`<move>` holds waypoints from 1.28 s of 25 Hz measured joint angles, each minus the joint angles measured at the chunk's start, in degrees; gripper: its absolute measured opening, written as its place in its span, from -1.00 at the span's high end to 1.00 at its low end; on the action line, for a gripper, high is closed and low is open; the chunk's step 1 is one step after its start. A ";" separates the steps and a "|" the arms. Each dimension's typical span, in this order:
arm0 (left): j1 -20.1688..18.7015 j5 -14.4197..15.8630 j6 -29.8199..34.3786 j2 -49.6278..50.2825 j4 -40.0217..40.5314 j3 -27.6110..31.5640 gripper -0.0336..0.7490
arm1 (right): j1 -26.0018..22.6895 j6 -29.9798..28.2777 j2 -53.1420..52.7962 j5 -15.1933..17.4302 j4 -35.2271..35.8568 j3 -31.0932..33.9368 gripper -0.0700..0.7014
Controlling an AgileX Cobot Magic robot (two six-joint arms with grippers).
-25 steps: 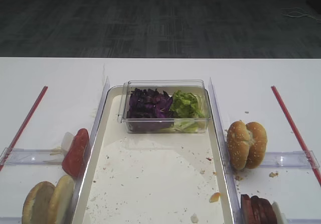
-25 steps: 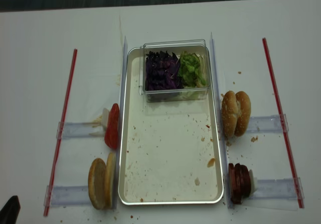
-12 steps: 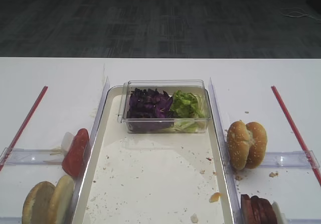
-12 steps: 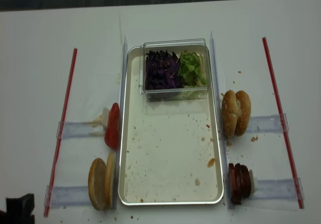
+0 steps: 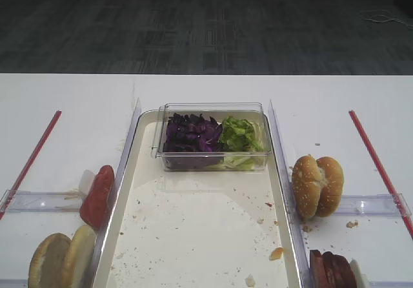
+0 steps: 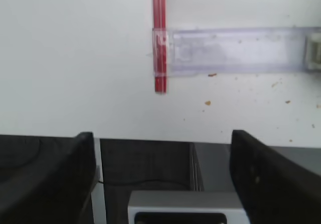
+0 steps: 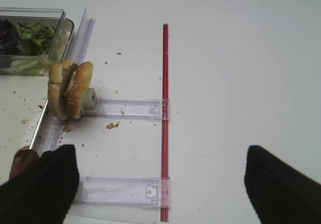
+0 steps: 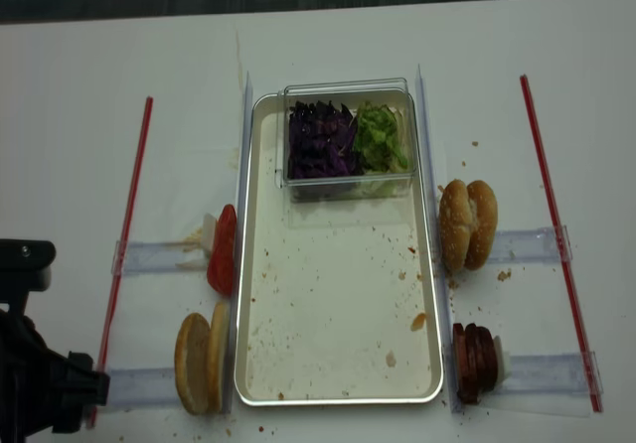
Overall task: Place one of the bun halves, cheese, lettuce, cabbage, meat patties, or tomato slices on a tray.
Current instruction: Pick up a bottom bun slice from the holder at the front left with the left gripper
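The cream-white tray (image 8: 338, 314) lies lengthwise in the middle of the white desk (image 8: 79, 66), its floor speckled with crumbs. At its twelve o'clock end sits a clear plastic box (image 8: 348, 137) holding shredded purple cabbage (image 8: 320, 141) on the nine o'clock side and light-green lettuce (image 8: 382, 137) on the three o'clock side.

Just outside the tray's nine o'clock rim, the tomato slices (image 8: 223, 251) stand on edge against a clear holder strip (image 8: 159, 256). Towards seven o'clock, the plain bun halves (image 8: 202, 357) stand on edge beside the rim. On the three o'clock side, a sesame-seeded bun pair (image 8: 467, 223) stands upright near the rim, and at five o'clock the dark meat patties (image 8: 473, 361) are stacked on edge.

A red strip (image 8: 124, 244) runs along the desk at nine o'clock and another red strip (image 8: 556, 234) at three o'clock.

The left gripper (image 6: 163, 174) hangs at the desk's near edge, at seven o'clock of the tray; its two dark fingers (image 6: 271, 179) stand wide apart with nothing between them. In the overhead view the left arm (image 8: 30, 373) shows at that corner, apart from the bun halves. The right gripper (image 7: 158, 184) is held up off the desk's near side, its fingers (image 7: 283, 189) spread wide and holding nothing.
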 joint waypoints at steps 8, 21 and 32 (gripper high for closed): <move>0.00 -0.57 1.17 -0.01 -0.74 -1.05 -0.47 | 0.00 0.00 0.00 0.00 0.00 0.00 -0.98; 0.00 -1.62 1.26 0.02 -3.98 -1.71 -0.47 | 0.00 -0.10 0.00 0.00 0.00 0.00 -0.98; -6.57 -1.71 0.68 0.11 -14.37 -9.19 -0.47 | 0.00 -0.10 0.00 -0.10 0.00 0.00 -0.98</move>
